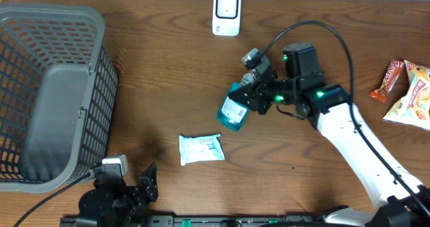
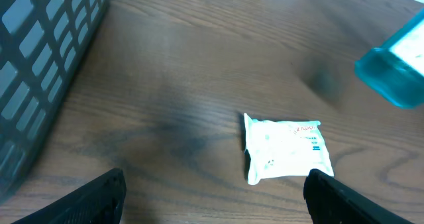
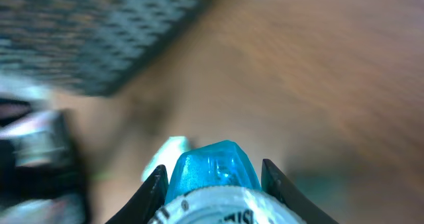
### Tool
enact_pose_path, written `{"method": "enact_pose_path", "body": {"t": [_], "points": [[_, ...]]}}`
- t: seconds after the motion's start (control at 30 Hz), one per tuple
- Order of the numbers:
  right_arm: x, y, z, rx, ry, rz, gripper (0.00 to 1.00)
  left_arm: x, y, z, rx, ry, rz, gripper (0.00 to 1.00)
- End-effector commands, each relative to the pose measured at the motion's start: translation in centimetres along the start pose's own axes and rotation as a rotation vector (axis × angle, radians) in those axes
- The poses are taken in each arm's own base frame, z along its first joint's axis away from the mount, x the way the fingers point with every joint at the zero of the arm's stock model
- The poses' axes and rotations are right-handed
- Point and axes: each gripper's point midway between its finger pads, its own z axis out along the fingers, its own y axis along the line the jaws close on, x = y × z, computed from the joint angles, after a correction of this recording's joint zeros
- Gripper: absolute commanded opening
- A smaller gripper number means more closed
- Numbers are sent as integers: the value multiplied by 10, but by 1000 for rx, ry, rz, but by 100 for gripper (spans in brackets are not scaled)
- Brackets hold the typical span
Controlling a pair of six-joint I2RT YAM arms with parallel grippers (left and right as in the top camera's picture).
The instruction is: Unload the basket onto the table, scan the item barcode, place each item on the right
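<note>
Pinching one blue bottle [image 1: 234, 110], the right gripper [image 1: 248, 98] holds it up over the table [image 1: 168, 72], just below the one white scanner [image 1: 226, 13]. The left gripper [image 1: 146, 185] has its fingers spread wide with nothing in them. There is one white packet [image 1: 201, 148], one gray basket [image 1: 94, 25], a red snack bag [image 1: 388, 81] and a yellow snack bag [image 1: 411, 99]. Only the top view shows the whole scanner and the two bags. The left wrist view shows the packet's tiny print. The right wrist view is blurry and shows the bottle's blue end between two black fingers [image 3: 154, 187].
</note>
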Motion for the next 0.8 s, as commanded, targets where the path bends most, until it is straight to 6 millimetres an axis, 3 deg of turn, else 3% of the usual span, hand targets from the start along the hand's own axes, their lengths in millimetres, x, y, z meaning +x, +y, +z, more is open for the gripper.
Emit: {"method": "enact_pose_path", "body": {"t": [0.0,0.23,0.5,0.63,0.77], "points": [[-16,68,-23,-387,-54,3,11,0,0,0,1,0,7,86],[-16,99,-39,-593,-60,19,11,0,0,0,1,0,7,86],[-14,101,-40,-601,-57,24,15,0,0,0,1,0,7,86],[-12,81,-27,-461,-62,-58,12,0,0,0,1,0,7,86],[-6,32,-8,-148,-12,-83,10,0,0,0,1,0,7,86]]}}
